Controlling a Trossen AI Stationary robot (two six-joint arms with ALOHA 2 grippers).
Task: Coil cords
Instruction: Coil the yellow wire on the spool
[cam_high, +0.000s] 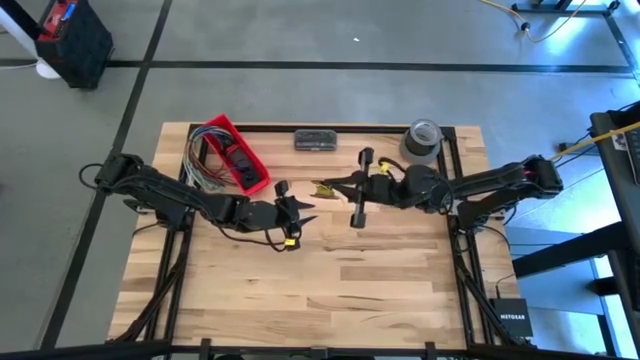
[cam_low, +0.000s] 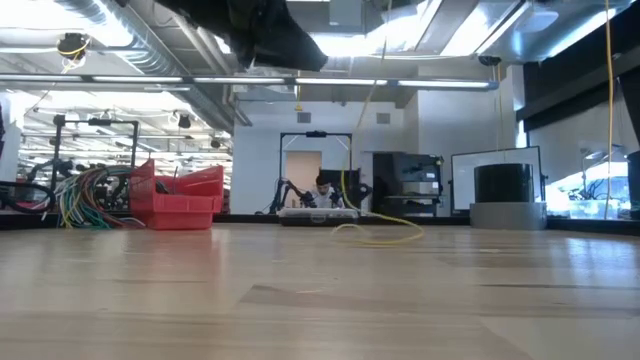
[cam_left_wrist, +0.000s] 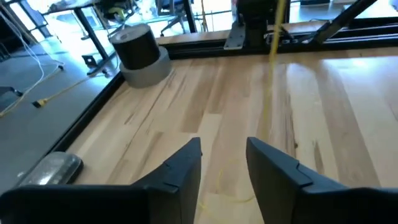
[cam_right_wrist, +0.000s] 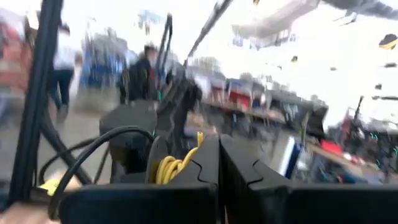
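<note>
The cord is thin and pale yellow. In the low view it drops from above (cam_low: 366, 120) and ends in loose loops on the wood (cam_low: 385, 236). In the left wrist view the same hanging stretch (cam_left_wrist: 273, 68) shows ahead of my left gripper (cam_left_wrist: 224, 146), and a faint strand (cam_left_wrist: 221, 186) lies on the table below the fingers. My left gripper (cam_high: 306, 212) is open at mid-table with nothing between its fingers. Just to its right, my right gripper (cam_high: 335, 185) is raised and shut, with a bit of yellow cord (cam_high: 322, 188) at its tips. My right gripper (cam_right_wrist: 219, 140) is shut on the cord near its upper end (cam_high: 322, 188), its fingers about level and pointing toward the table's left. Its own wrist view shows the cord coiled at the fingers. The cord hangs below and its lower part lies slack in loops on the table.
A red bin (cam_high: 238, 158) with a bundle of multicoloured wires (cam_high: 200, 160) stands at the far left. A dark flat case (cam_high: 315, 140) and stacked tape rolls (cam_high: 422, 140) sit along the far edge. The near half of the table (cam_high: 320, 290) is bare wood.
</note>
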